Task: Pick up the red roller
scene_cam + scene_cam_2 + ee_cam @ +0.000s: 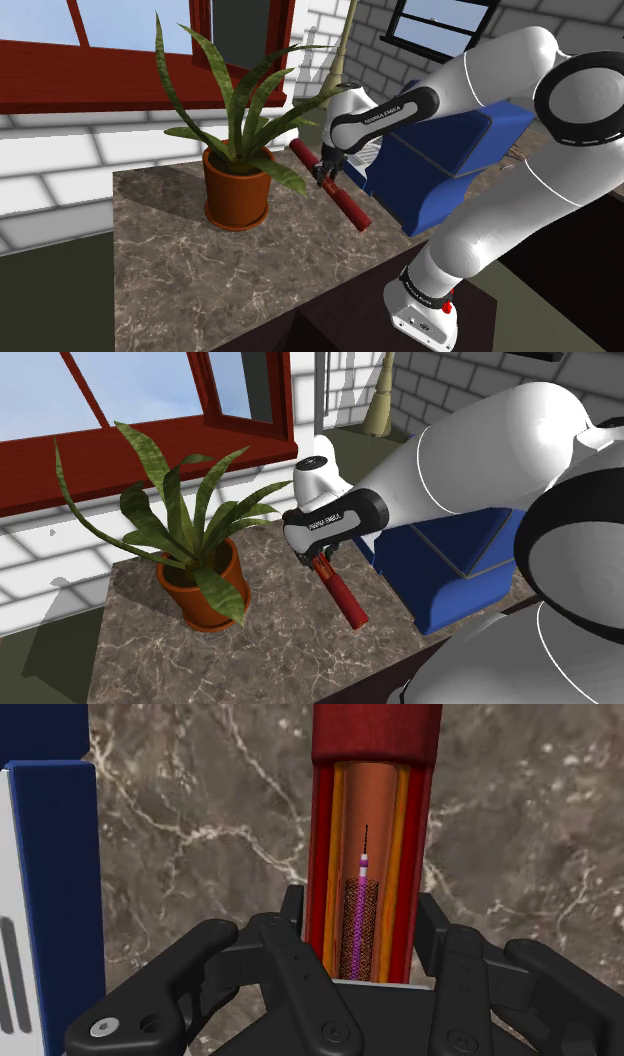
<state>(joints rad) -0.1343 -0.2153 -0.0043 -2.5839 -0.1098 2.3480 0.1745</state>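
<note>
We are looking at the red roller (347, 203). It is lying slanted just right of the middle of the shoulder view, over the brown stone table (180, 270). We cannot tell if it is touching the table. The gripper (326, 178) is already around it near its middle. In the wrist view the black fingers (295, 914) are pressing on both sides of the roller (370, 824), so they are holding it.

A plant (235, 110) in an orange pot (237, 195) is standing left of the roller, near it but not touching. A blue box (450, 170) is sitting just right of the roller. A window (120, 75) with a red frame is showing at the upper left.

The white arm (500, 80) is wearing a black band with small white letters, and we are reading them as "FRANKA EMIKA".

In the second exterior view the roller (345, 602) is pointing down and to the right from the gripper (322, 562).
</note>
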